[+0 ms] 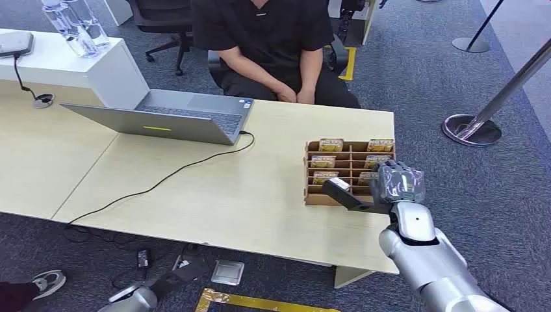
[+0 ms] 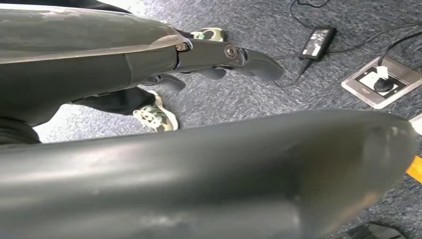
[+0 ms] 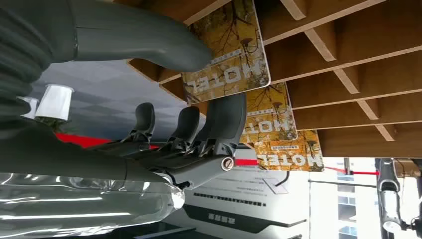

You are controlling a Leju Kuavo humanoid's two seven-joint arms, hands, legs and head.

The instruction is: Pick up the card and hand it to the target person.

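Note:
A wooden slotted rack [image 1: 315,195] stands near the table's right front edge with several yellow "MOTEL" cards [image 1: 331,144] upright in it. My right hand [image 1: 397,184] reaches over the rack's near side, thumb at the nearest card. In the right wrist view, the thumb [image 3: 149,47] lies on the nearest card [image 3: 234,55] and a finger [image 3: 226,117] comes up behind its edge, so the card is pinched while it stands in its slot. The target person [image 1: 260,39] sits across the table, hands together. My left hand [image 2: 234,55] hangs by the floor and holds nothing.
An open laptop [image 1: 175,117] sits on the table [image 1: 214,195], its black cable trailing to the front edge. Water bottles [image 1: 78,26] stand on a white counter at the back left. A stanchion base [image 1: 471,129] is right of the table. A power adapter [image 2: 318,41] and floor socket [image 2: 380,82] lie below.

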